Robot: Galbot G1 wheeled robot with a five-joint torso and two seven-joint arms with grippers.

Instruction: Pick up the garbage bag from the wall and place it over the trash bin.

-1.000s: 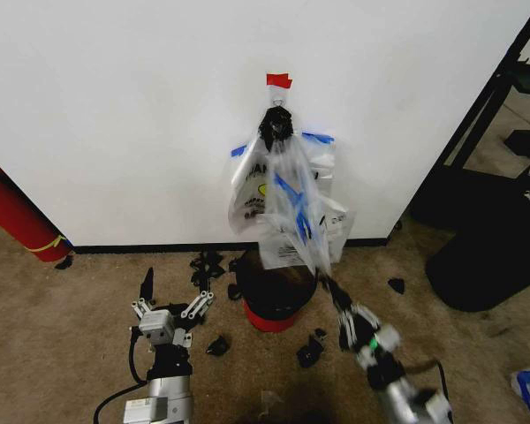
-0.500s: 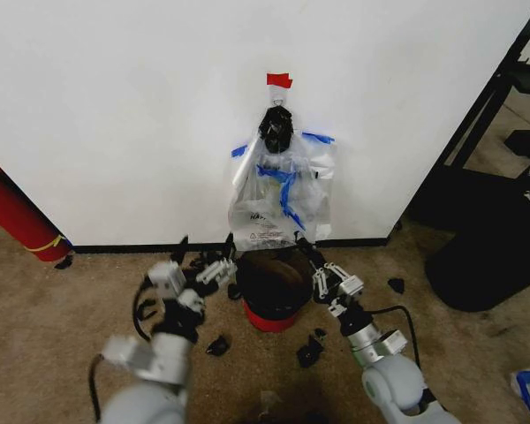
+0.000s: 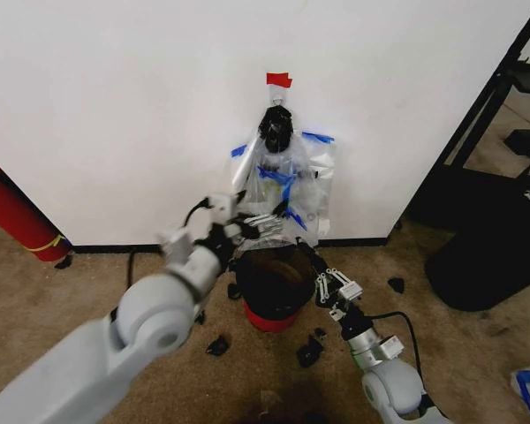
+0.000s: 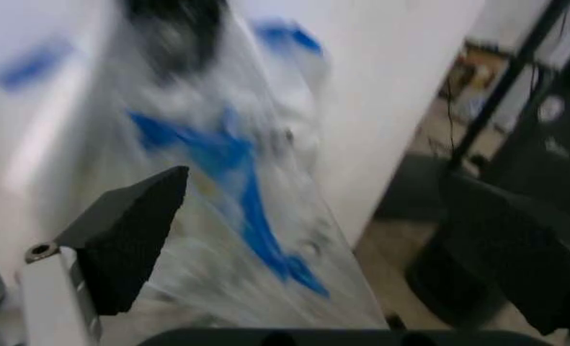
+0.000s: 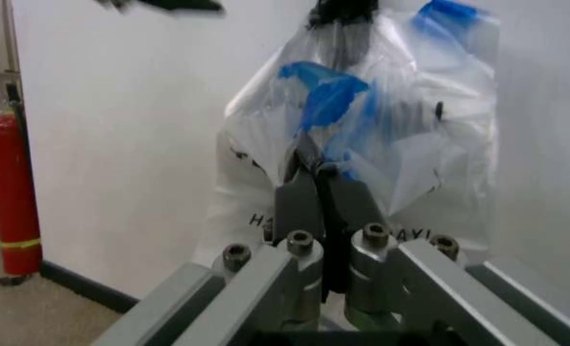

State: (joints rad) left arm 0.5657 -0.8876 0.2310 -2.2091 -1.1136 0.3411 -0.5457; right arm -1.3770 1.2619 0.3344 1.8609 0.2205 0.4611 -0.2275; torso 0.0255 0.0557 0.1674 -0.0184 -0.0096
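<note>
Left gripper (image 3: 258, 226), fingers spread, at the crinkly clear blue-taped garbage bag (image 3: 287, 190) hanging on the white wall (image 3: 115, 106); right gripper (image 3: 311, 258), fingers pressed together, holding the bag's lower end, beside the round black-and-red trash bin (image 3: 272, 296).

Left gripper (image 3: 263, 225) has risen to the garbage bag (image 3: 287, 190)

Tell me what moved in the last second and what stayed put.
The left gripper moved across and slightly up to the garbage bag, jaws open. The right gripper swung in beside the trash bin, jaws shut. The bag's lower end, earlier pulled toward the right gripper, is still held there, only slacker. Bin and wall unchanged.
</note>
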